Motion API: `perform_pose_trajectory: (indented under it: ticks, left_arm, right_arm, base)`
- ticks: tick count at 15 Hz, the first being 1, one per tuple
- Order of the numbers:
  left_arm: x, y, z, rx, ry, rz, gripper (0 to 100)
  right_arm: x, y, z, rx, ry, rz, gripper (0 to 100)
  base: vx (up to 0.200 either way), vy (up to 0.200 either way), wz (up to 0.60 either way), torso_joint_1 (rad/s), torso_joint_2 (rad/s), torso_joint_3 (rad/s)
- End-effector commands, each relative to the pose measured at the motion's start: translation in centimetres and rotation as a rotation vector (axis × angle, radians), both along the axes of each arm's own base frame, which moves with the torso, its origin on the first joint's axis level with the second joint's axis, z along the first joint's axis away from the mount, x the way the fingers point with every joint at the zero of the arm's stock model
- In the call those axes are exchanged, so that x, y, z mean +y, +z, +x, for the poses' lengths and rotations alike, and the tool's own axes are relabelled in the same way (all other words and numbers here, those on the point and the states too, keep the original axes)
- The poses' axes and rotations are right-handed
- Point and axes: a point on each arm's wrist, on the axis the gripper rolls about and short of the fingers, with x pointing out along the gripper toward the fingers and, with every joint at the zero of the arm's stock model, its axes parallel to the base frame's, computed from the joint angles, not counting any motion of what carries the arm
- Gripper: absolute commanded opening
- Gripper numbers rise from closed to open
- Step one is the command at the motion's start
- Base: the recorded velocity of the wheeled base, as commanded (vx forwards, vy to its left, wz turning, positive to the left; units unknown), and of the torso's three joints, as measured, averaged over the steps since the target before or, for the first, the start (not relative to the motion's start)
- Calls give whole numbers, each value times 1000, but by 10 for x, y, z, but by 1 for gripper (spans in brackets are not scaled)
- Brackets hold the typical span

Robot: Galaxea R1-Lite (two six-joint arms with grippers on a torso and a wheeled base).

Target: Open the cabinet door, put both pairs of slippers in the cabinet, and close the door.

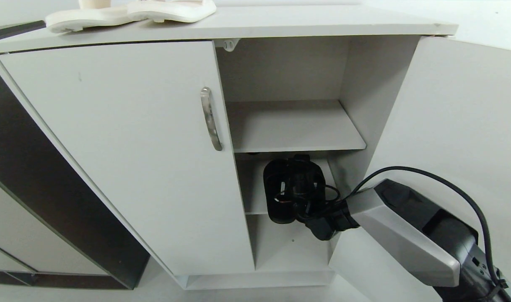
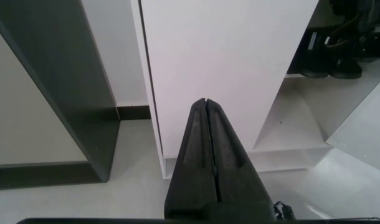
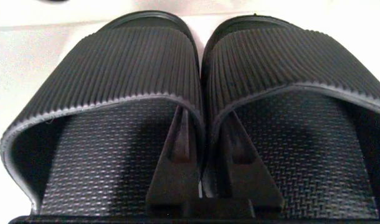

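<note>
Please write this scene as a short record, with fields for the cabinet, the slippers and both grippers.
cabinet: right door open, left door closed
black slippers: side by side in the middle compartment
white slippers: on the cabinet top
right gripper: jaws shut on the black slippers
left gripper: jaws shut, empty, before the closed door
</note>
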Motion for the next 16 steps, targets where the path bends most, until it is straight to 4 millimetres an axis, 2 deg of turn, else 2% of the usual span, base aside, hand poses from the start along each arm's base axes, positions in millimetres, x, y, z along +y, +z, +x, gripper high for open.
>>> perform_pose_trajectory:
  ticks: [1, 8, 16]
  left_arm:
    - [0, 0, 0, 1, -2, 2, 0]
    - [0, 0, 0, 1, -2, 2, 0]
    - [0, 0, 0, 1, 0, 2, 0]
  right_arm:
    - [0, -14, 11, -1, 8, -16, 0]
    - [2, -6, 13, -31, 13, -39, 0]
    - [-2, -6, 17, -32, 2, -40, 0]
  base:
    - [0, 0, 0, 0, 0, 0]
    - [0, 0, 0, 0, 0, 0]
    - [0, 0, 0, 0, 0, 0]
